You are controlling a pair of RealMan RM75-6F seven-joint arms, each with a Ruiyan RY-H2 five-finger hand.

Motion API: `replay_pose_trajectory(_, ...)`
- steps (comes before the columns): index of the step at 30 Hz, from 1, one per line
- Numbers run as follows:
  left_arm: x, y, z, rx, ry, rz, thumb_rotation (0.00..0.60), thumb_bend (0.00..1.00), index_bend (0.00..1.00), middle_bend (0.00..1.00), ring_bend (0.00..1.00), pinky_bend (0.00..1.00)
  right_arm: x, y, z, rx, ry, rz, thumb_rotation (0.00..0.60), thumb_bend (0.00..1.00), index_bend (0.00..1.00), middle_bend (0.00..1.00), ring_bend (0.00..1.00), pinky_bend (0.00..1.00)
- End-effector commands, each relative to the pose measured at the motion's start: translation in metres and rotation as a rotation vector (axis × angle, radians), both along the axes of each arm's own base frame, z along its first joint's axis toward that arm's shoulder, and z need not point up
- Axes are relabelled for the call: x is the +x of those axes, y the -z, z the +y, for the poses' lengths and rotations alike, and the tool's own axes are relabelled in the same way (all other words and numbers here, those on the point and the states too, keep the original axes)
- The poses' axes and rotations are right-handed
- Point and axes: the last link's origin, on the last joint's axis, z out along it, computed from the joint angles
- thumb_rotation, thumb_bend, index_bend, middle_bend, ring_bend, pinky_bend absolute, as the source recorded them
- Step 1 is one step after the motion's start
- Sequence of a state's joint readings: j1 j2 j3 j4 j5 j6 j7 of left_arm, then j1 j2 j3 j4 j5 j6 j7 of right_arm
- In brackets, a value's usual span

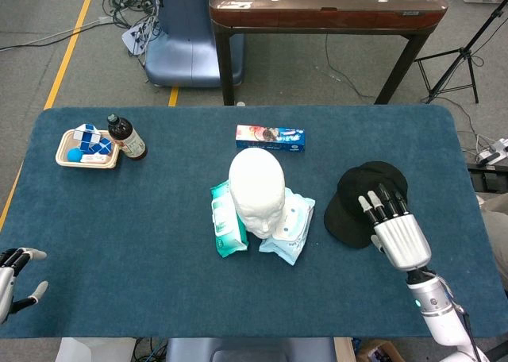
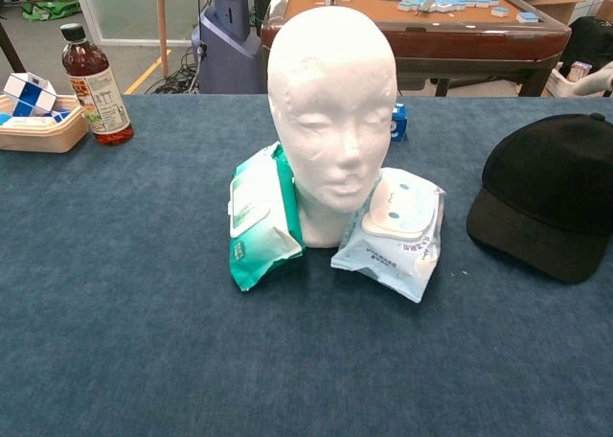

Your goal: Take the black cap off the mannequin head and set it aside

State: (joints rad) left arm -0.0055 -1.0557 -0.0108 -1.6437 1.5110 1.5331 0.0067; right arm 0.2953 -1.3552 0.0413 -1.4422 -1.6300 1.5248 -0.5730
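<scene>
Now | cap (image 2: 551, 193) on worktop (image 1: 159, 219), 3 o'clock of head (image 1: 257, 189) | right robot hand (image 1: 397, 229) released over cap | left robot hand (image 1: 14, 273) released

We see both views bright and evenly lit, with soft light from above. Shadows are weak: only a faint one lies under the mannequin head (image 2: 330, 121) in the chest view. The black cap (image 2: 554, 193) shows almost no surface detail because it is so dark. Small white reflections sit on the glossy wooden table (image 1: 325, 1) behind. Focus is sharp everywhere, without motion blur.
</scene>
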Motion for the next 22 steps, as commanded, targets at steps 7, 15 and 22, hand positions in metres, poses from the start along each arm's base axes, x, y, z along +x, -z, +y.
replay_pose_trajectory(7, 0.001, -0.002, 0.002, 0.015, 0.017, -0.013, 0.6, 0.23, 0.36, 0.33, 0.25, 0.37, -0.033, -0.044, 0.025, -0.154, 0.224, -0.193, 0.6, 0.0, 0.24, 0.23, 0.07, 0.18)
replay_pose_trajectory(15, -0.001, -0.006, 0.003, 0.051, 0.036, -0.019, 0.6, 0.23, 0.37, 0.32, 0.25, 0.37, -0.053, -0.069, 0.038, -0.199, 0.319, -0.31, 0.6, 0.09, 0.28, 0.25, 0.07, 0.18)
replay_pose_trajectory(22, -0.001, -0.002, 0.009, 0.037, 0.025, -0.009, 0.6, 0.23, 0.37, 0.32, 0.25, 0.37, -0.062, -0.08, 0.041, -0.207, 0.309, -0.363, 0.6, 0.1, 0.3, 0.26, 0.07, 0.18)
